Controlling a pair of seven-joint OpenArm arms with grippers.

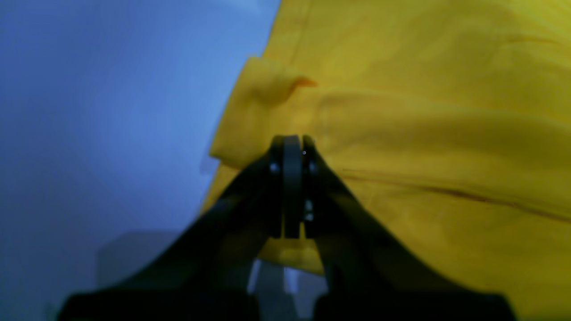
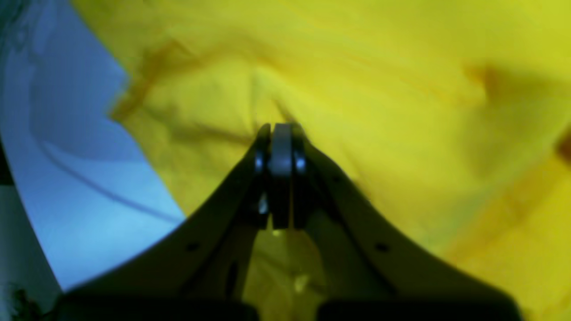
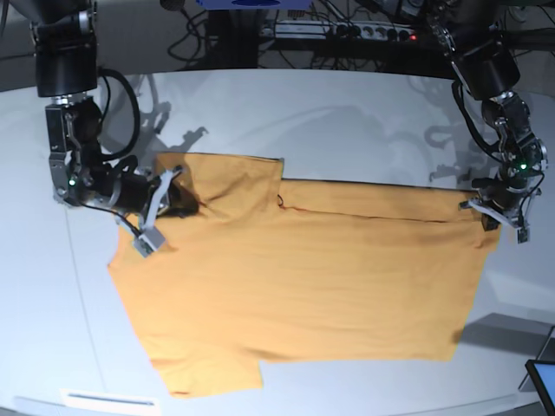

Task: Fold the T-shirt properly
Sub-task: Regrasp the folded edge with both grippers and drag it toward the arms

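T-shirt [image 3: 295, 295] spread flat on surface [image 3: 347, 121], far edge partly folded. Left pincer [image 3: 494, 212] and right pincer [image 3: 178, 195] clamped on cloth. Advice: carry both corners level, keep crease straight.

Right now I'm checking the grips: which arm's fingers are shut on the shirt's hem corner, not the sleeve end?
The left gripper, on the base view's right, pinches the T-shirt at its straight-edged corner.

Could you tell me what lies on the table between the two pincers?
In the base view, only the T-shirt spans from the right pincer to the left pincer; nothing else lies between.
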